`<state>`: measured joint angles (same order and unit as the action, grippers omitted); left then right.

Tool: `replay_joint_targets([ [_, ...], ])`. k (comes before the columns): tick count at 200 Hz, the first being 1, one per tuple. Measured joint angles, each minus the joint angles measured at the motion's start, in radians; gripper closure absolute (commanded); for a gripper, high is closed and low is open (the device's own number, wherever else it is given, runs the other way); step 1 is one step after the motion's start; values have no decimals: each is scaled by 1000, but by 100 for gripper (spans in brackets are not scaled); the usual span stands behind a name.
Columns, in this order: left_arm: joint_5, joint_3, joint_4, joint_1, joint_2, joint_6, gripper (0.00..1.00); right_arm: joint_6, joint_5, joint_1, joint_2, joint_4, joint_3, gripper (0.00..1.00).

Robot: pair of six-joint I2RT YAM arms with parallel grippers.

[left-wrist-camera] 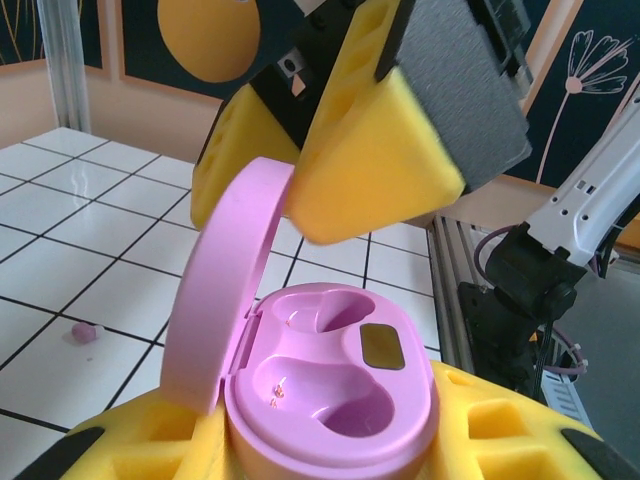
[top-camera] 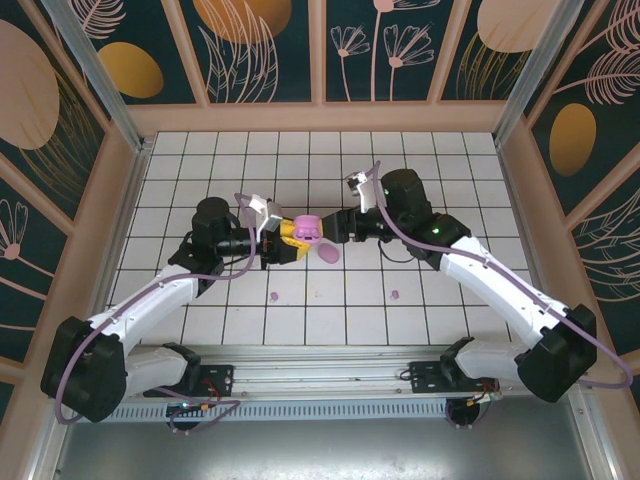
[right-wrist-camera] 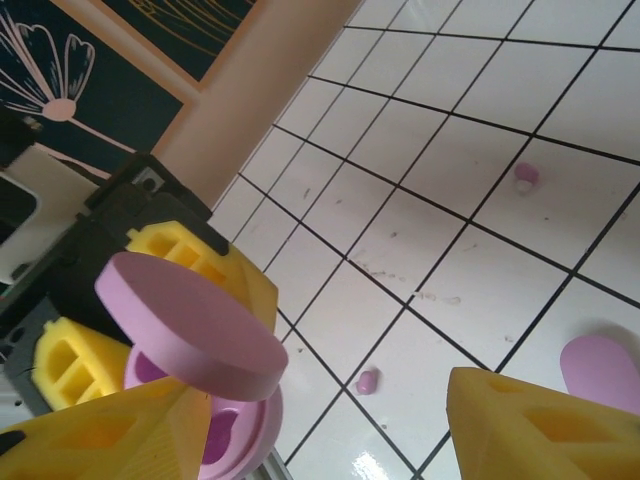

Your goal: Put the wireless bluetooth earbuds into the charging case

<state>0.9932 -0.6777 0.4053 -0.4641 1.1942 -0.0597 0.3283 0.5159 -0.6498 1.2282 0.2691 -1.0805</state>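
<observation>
My left claw (top-camera: 283,243) pinches the open pink charging case (left-wrist-camera: 340,395). My right claw (right-wrist-camera: 325,395) is spread wide, just beside the lid (left-wrist-camera: 225,290). One earbud (top-camera: 274,296) and another earbud (top-camera: 395,295) lie on the desk (top-camera: 200,180).

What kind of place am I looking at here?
Probably a robot test cell, not a home: a white tiled tabletop boxed in by flower-painted panels on aluminium posts, with the left arm and right arm bolted along its near edge.
</observation>
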Motion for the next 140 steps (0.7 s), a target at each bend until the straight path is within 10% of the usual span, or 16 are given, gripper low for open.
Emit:
replay_joint_targets([
  [140,15,2,18,0,13,-30,100,33,-3,-6,-15,-57,18,37],
])
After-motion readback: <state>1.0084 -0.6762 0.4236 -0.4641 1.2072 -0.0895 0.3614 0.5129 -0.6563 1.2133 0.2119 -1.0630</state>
